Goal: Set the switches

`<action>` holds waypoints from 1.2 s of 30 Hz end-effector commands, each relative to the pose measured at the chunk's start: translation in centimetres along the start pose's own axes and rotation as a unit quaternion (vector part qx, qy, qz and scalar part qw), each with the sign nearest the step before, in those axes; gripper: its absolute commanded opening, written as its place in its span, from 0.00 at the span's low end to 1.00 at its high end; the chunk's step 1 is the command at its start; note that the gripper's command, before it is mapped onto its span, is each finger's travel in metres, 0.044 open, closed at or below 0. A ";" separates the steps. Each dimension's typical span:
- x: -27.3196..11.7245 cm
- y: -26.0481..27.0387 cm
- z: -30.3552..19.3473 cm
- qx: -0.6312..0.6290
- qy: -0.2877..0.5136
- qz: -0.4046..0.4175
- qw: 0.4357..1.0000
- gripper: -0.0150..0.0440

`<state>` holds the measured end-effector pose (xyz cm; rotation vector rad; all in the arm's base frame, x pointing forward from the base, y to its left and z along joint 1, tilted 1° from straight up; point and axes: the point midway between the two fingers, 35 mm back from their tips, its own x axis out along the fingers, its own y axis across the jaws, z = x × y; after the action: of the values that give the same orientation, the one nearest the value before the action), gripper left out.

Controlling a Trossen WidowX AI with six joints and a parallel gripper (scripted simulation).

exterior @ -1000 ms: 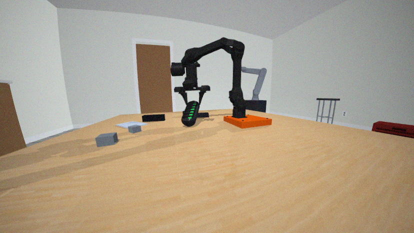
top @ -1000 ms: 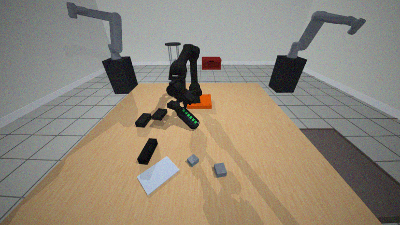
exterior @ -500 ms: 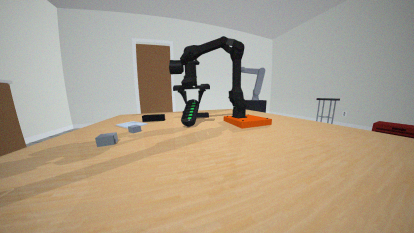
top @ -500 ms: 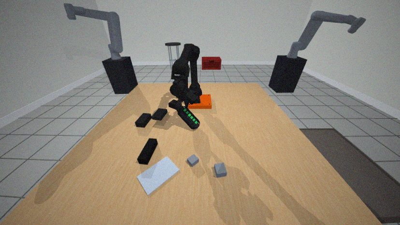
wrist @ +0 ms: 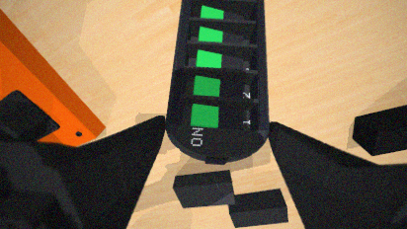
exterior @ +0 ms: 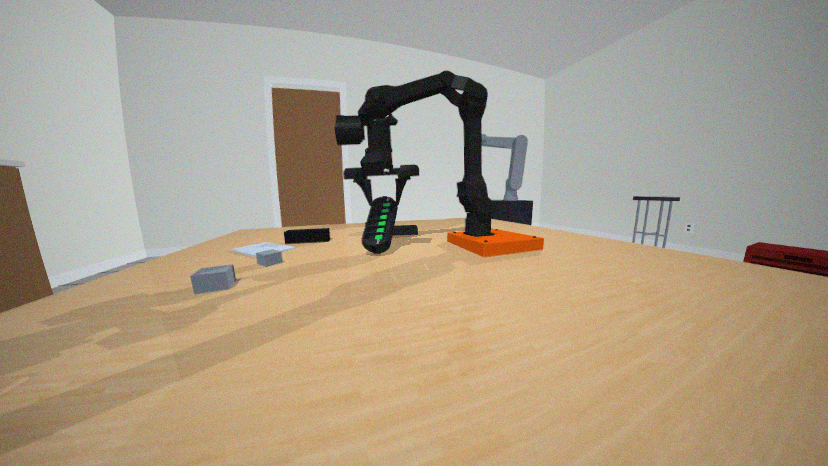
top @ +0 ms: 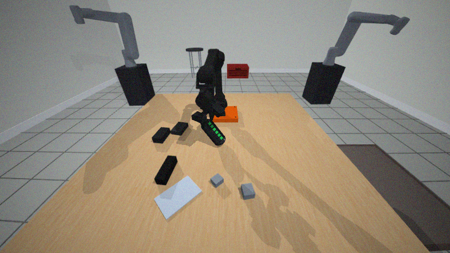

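Observation:
The dark grey controller unit (top: 215,138) (exterior: 369,241) (wrist: 232,140) is tilted, its far end from the fingers lower and close to the bench; I cannot tell if it touches. Its switch side faces up toward the wrist camera, with a row of green ends, and the label side is hidden. In the wrist view, ON and the numbers 1 and 2 show at the near end; the greens of switches 1 and 2 look darker than the others. The far end is cut off there. My gripper (top: 206,119) (exterior: 384,203) (wrist: 216,124) is shut on the unit's near end, one finger on each long side.
Two black blocks (top: 161,134) (top: 179,128) lie left of the unit in the top view. A long black block (top: 166,169), a white plate (top: 177,197) and two grey blocks (top: 217,179) (top: 248,190) lie farther forward. The orange base (top: 231,113) (exterior: 509,244) (wrist: 59,109) is beside the unit.

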<state>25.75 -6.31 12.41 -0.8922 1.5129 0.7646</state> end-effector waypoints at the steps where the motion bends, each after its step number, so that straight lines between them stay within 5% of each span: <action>1: -0.4 -0.3 0.6 0.000 0.000 -0.004 1.000 0.82; 36: -1.5 -0.3 3.4 0.000 0.036 -0.004 0.999 0.82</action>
<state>27.19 -3.76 13.46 -0.9309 1.5752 0.7369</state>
